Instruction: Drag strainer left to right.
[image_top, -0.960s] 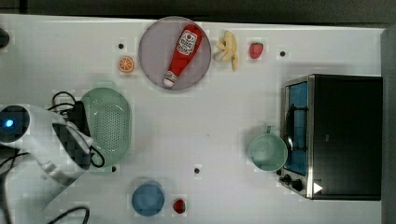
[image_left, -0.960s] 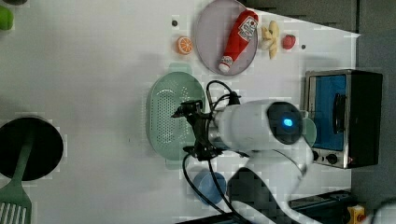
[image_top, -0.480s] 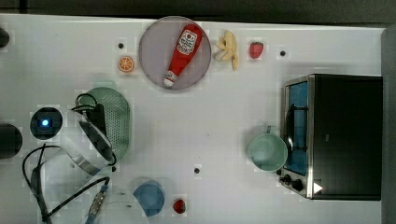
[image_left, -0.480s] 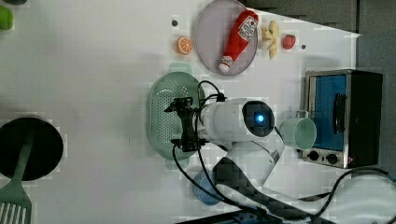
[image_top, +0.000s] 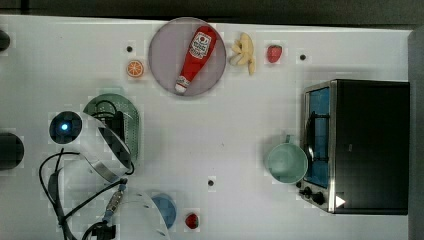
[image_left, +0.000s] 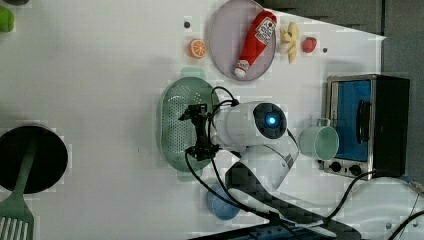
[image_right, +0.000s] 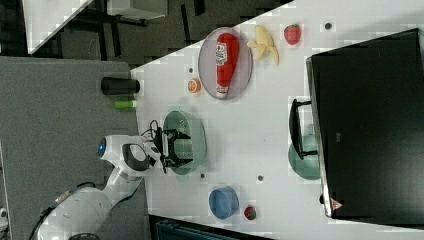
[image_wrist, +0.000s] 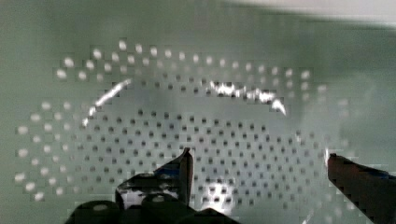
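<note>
I've got the gripper over the large pale mint-green oval plastic strainer, fingers spread wide apart w/ nothing between them; in the wrist view both black fingertips hang just above the strainer's holed bottom, touching or not I can't tell. Strainer sits at the top view's left, partly under the white arm, well apart from the round mint-green cup w/ handle, which is just beside the black toaster oven at the top view's right. Small blue bowl sits near the strainer's end in the left view. Grey round plate carries a red ketchup bottle.
</note>
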